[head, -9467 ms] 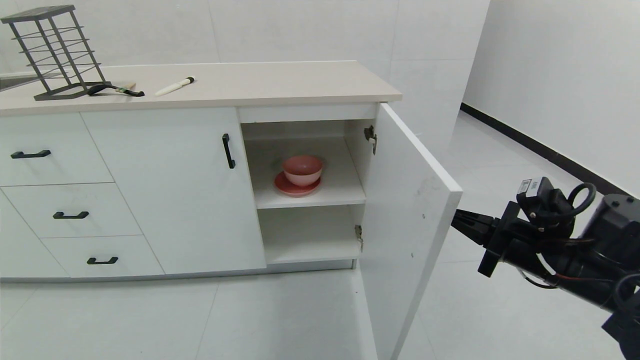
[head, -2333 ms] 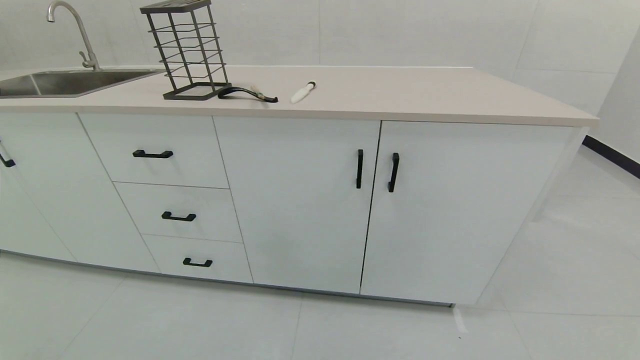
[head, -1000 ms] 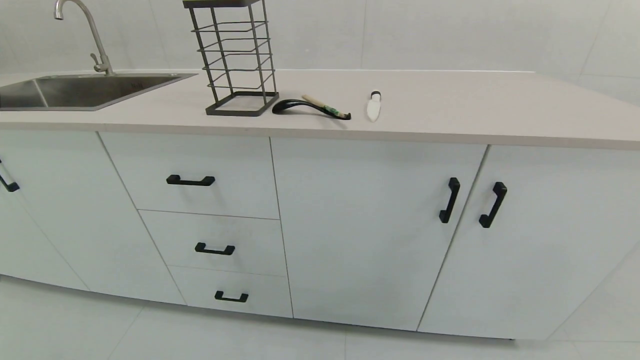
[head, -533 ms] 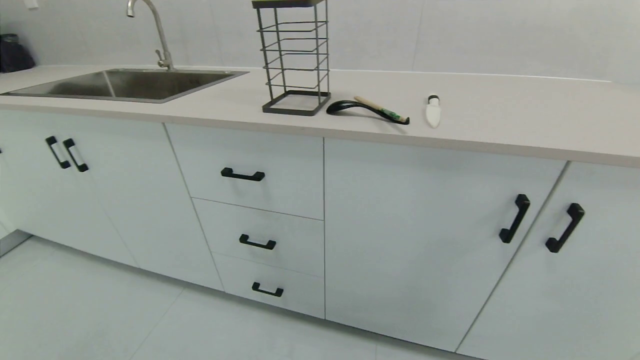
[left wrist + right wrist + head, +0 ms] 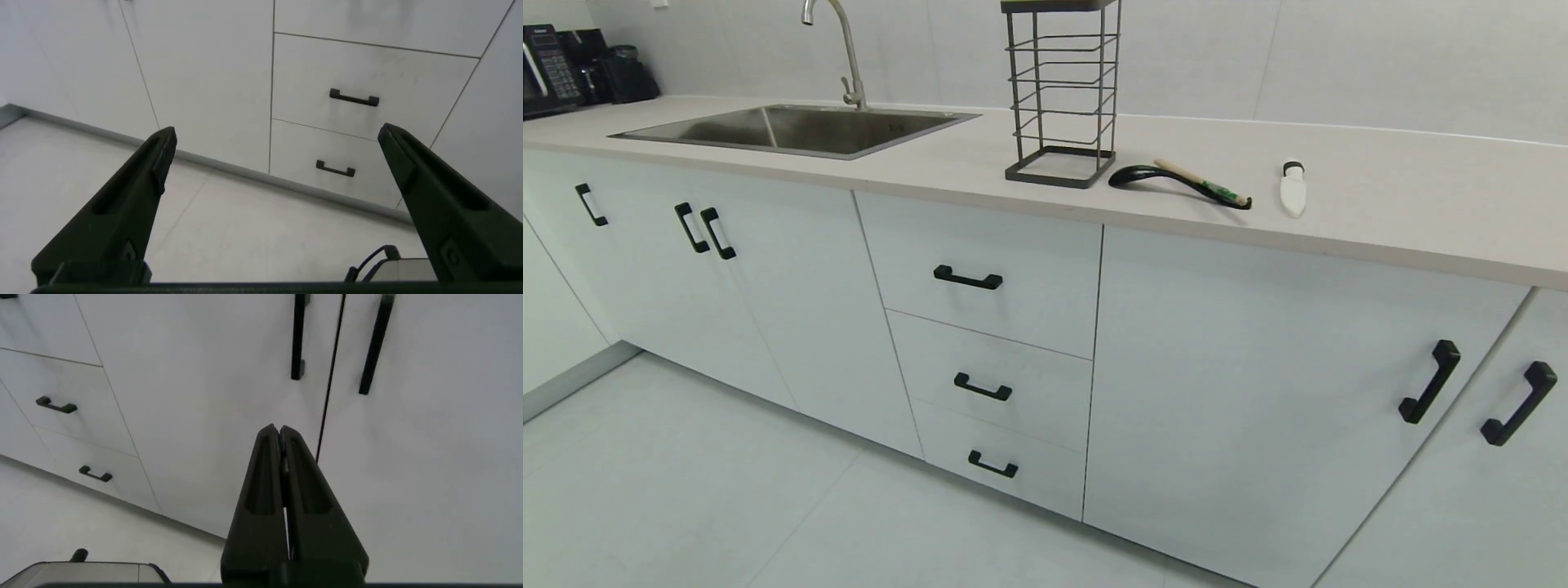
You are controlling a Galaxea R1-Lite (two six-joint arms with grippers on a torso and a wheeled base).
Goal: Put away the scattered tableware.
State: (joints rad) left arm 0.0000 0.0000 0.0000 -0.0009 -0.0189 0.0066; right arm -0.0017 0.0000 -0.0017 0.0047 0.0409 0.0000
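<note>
A black spoon [image 5: 1152, 175] lies on the beige countertop [image 5: 1405, 204] with a wooden-handled utensil [image 5: 1196, 182] resting across it. A small white knife with a black end [image 5: 1292, 194] lies just to their right. A tall black wire rack [image 5: 1062, 98] stands to the left of the spoon. My left gripper [image 5: 278, 135] is open and empty, low in front of the drawers [image 5: 354, 99]. My right gripper [image 5: 280, 431] is shut on nothing, facing two cabinet door handles [image 5: 299, 335].
A steel sink [image 5: 800, 129] with a tap [image 5: 837, 45] is set in the counter at the left. Below it are shut cabinet doors [image 5: 694, 229], three shut drawers [image 5: 968, 278] and more shut doors [image 5: 1429, 382]. Dark appliances [image 5: 572, 65] stand far left. The floor is pale tile.
The cabinet door that stood open on a red bowl and plate is shut. The head view has since swung left along the counter and closer; the utensils lie where they were.
</note>
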